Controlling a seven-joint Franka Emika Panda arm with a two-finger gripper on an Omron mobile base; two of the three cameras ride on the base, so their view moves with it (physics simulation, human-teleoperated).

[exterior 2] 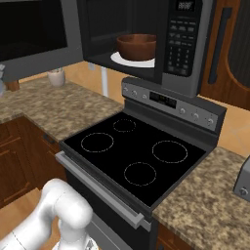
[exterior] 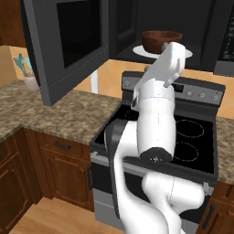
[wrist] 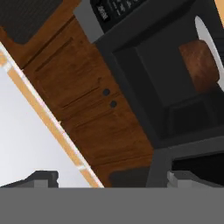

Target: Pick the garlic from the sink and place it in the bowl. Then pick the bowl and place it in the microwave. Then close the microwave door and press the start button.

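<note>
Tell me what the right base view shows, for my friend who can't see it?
A reddish-brown wooden bowl sits on the white turntable plate inside the open black microwave, whose door is swung wide to the left. Below is a black stove with four ring burners, between speckled stone counters. Part of the robot's white arm shows at bottom left.

Glossy white rounded arm (exterior: 156,123), dark joints.
</note>
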